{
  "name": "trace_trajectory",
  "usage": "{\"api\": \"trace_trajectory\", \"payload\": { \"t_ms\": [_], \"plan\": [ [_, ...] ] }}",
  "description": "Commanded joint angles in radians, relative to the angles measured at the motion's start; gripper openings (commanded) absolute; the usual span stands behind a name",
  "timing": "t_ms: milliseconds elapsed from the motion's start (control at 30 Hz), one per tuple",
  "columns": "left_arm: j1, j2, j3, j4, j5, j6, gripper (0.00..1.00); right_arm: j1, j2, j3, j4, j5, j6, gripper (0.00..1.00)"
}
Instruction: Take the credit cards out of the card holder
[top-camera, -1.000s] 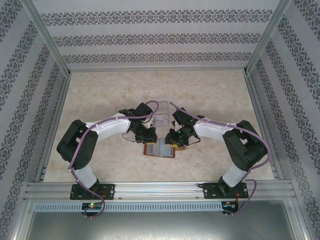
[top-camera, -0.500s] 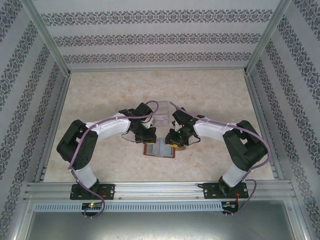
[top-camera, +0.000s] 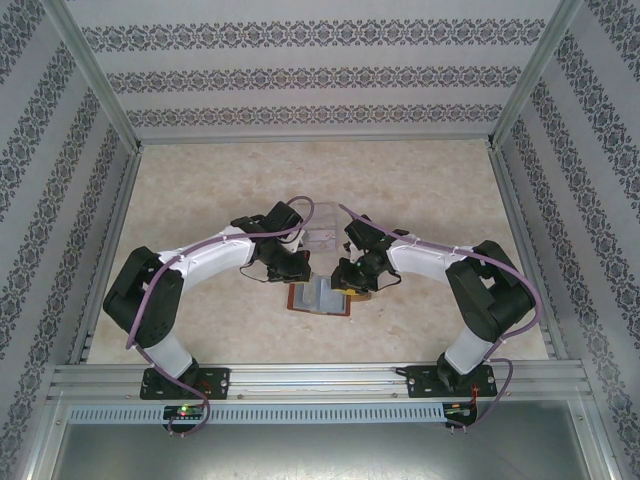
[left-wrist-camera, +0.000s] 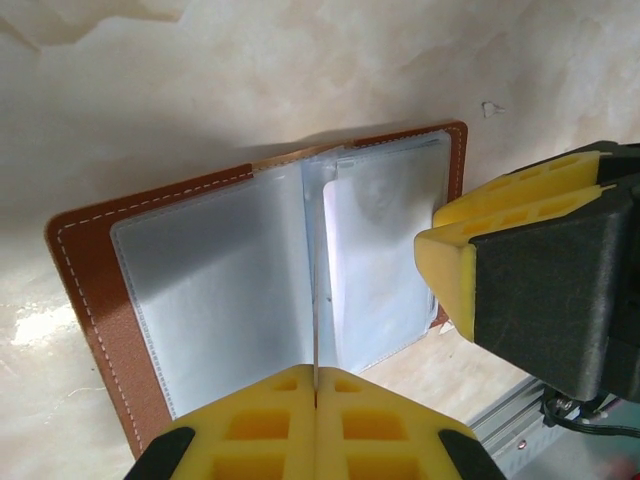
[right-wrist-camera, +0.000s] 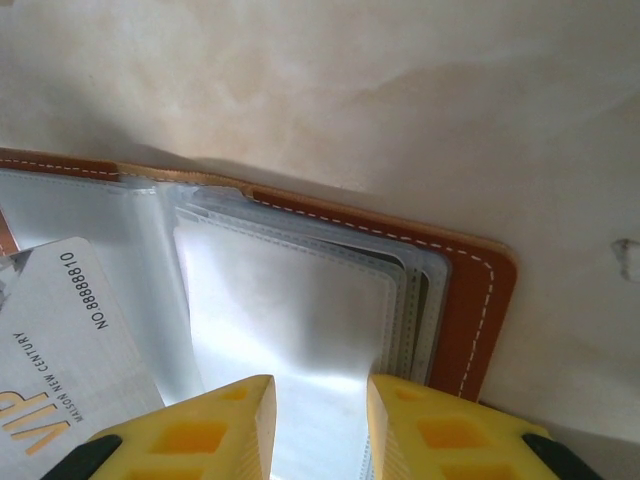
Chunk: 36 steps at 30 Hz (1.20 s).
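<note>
Left gripper (left-wrist-camera: 315, 378) is pinched together on a credit card (right-wrist-camera: 70, 330), held edge-on over the open card holder (left-wrist-camera: 85, 280). Right gripper (right-wrist-camera: 320, 390) stands slightly apart over its right-hand sleeves (right-wrist-camera: 290, 300).

Bright even light, soft shadows, glare on plastic sleeves (left-wrist-camera: 230, 290), sharp focus

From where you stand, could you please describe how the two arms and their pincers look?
The left arm and right arm share white links, black joint housings and black bases, with a mauve cable running along each. The left pincer and right pincer have blocky yellow fingers with square recesses, backed by black mounts.
</note>
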Motion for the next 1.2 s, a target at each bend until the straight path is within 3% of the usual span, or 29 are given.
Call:
{"api": "trace_trajectory", "payload": {
  "t_ms": [0,300,633,800,1167],
  "plan": [
    [0.01,-0.015,0.044,-0.051,-0.021,0.091,0.01,0.013,-0.008,0.018,-0.032,0.027,-0.012,0.32],
    [0.01,0.072,0.202,-0.229,-0.093,0.389,0.0,0.007,-0.009,0.031,-0.057,0.035,-0.033,0.32],
    [0.01,0.088,0.283,-0.251,-0.089,0.761,0.0,0.001,-0.012,0.028,-0.061,0.038,-0.034,0.33],
    [0.01,0.124,0.365,-0.319,-0.162,0.915,0.0,-0.005,-0.028,0.037,-0.075,0.047,-0.038,0.33],
    [0.011,0.203,0.53,-0.384,-0.299,1.127,0.0,-0.046,-0.109,0.01,-0.096,0.066,-0.052,0.33]
  ]
}}
